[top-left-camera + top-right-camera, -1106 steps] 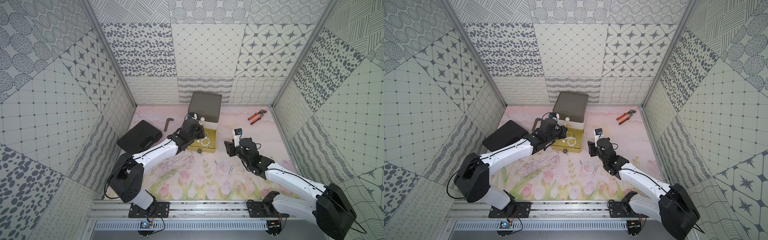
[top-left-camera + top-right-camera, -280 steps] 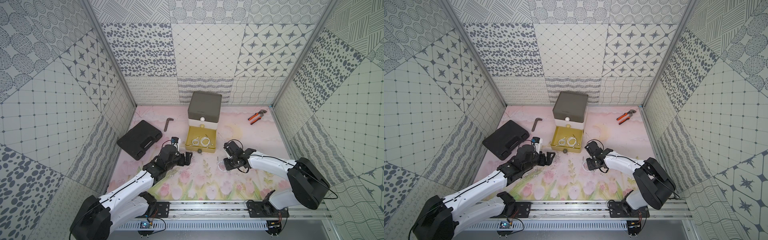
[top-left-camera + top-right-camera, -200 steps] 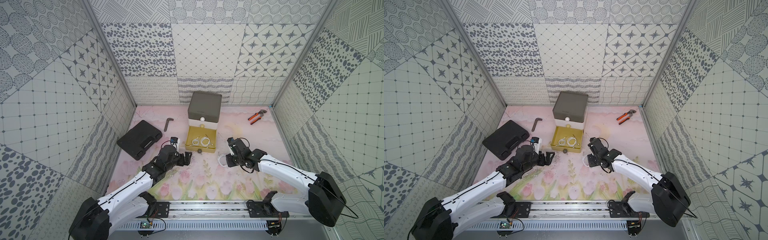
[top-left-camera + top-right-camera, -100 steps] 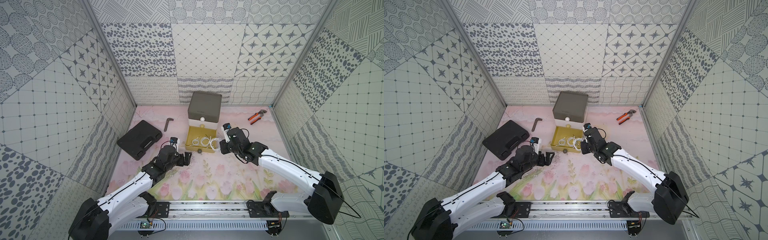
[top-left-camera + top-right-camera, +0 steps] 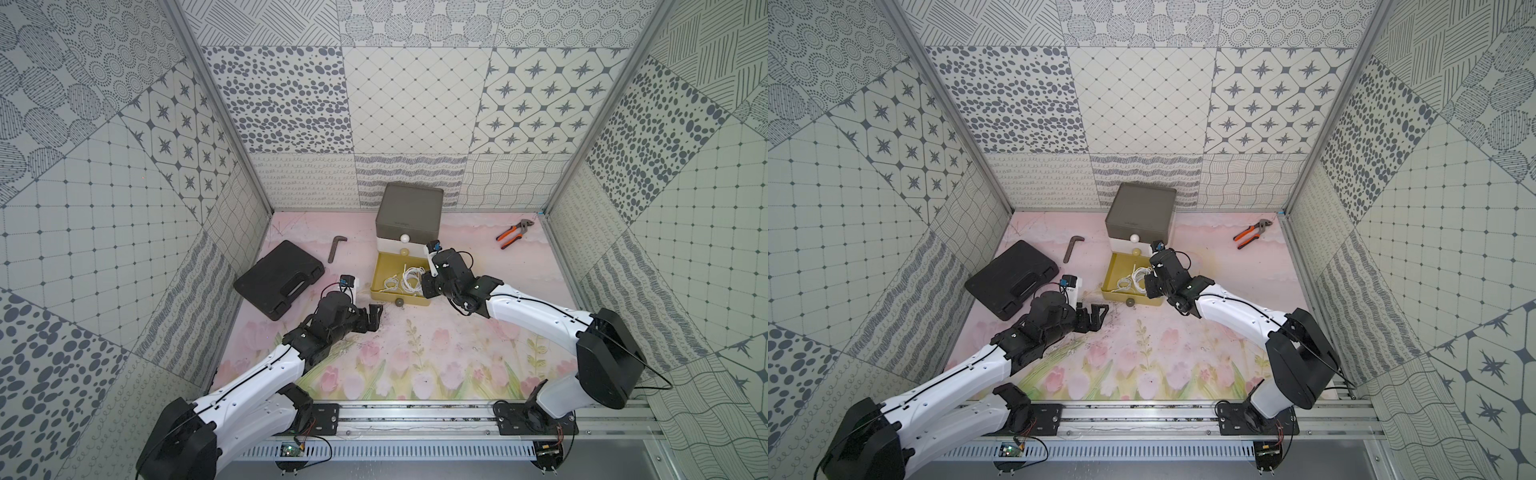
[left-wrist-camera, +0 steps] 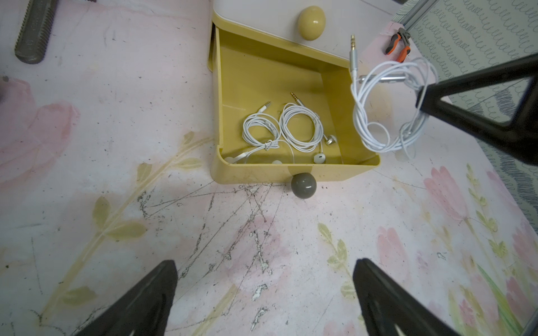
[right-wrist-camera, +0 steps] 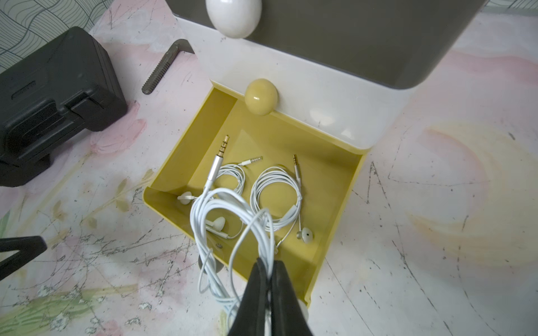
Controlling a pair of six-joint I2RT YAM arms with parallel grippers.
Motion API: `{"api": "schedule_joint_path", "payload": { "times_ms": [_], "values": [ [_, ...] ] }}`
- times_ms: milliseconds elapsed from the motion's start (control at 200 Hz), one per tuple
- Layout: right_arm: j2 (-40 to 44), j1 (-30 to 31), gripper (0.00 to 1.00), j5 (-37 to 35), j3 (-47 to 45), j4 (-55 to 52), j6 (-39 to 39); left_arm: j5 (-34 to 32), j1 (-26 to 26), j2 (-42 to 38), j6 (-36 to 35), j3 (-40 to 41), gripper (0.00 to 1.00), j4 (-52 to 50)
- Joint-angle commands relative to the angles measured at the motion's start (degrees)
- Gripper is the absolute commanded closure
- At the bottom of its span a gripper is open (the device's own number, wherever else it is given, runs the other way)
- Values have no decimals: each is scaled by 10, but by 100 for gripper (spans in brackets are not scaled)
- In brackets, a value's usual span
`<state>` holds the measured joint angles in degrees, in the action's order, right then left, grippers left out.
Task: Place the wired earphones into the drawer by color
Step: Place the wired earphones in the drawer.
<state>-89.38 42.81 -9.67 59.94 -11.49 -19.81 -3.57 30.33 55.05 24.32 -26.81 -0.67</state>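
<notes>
Holding the white earphones [image 7: 195, 221] clamped in our right gripper [image 7: 266, 263], we hang them over the front corner of the open mustard drawer [image 7: 174, 160], near the table's middle; its inside lies just ahead. Our left gripper [image 6: 265, 261], jaws apart, is farther.

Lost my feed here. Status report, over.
Right gripper shut on white earphone bundle, over open yellow drawer. Left gripper open, empty. Two white earphone coils already inside. Nothing blocking.
</notes>
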Motion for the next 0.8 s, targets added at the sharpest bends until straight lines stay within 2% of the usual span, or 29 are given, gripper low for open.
{"api": "schedule_joint_path", "payload": {
  "times_ms": [0,415,460,580,670,795],
  "values": [
    [-33,4,100,-14,21,57,-8,-2,-4,-3,3,1,1,8],
    [-132,5,100,3,55,103,-44,10,-5,-13,7,6,1,14],
    [-137,6,93,4,54,110,-52,10,-4,-16,7,7,1,13],
    [-142,5,67,15,56,110,-70,17,-4,-32,2,12,1,15],
    [-125,5,61,37,55,93,-78,18,-4,-37,-6,22,1,31],
    [-70,4,54,33,21,85,-83,18,-5,-33,20,24,1,42]
  ]
}}
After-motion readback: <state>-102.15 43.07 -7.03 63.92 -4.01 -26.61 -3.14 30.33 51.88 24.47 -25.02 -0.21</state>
